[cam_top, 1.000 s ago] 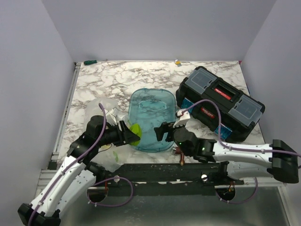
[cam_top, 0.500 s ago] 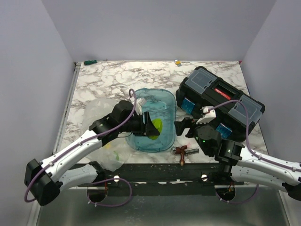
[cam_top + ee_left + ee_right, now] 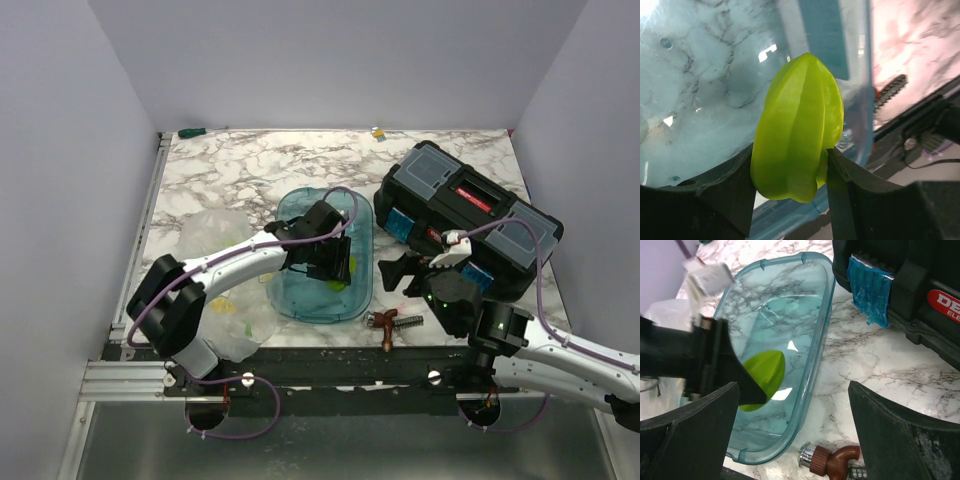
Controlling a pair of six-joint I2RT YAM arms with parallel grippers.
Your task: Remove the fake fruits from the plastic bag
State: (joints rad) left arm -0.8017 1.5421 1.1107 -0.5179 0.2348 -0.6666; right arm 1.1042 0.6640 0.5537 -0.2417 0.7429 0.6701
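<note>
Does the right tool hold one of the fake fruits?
No, its wrist view shows the right tool open and empty; the light green fruit is clamped in the left tool.

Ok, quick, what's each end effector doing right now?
Left end effector: closed on the light green fruit, over the teal tray.
Right end effector: open, holding nothing.

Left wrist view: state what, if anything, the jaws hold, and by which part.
A light green ridged fruit, pinched on both sides at its wider end; the pointed tip sticks out over the teal tray.
</note>
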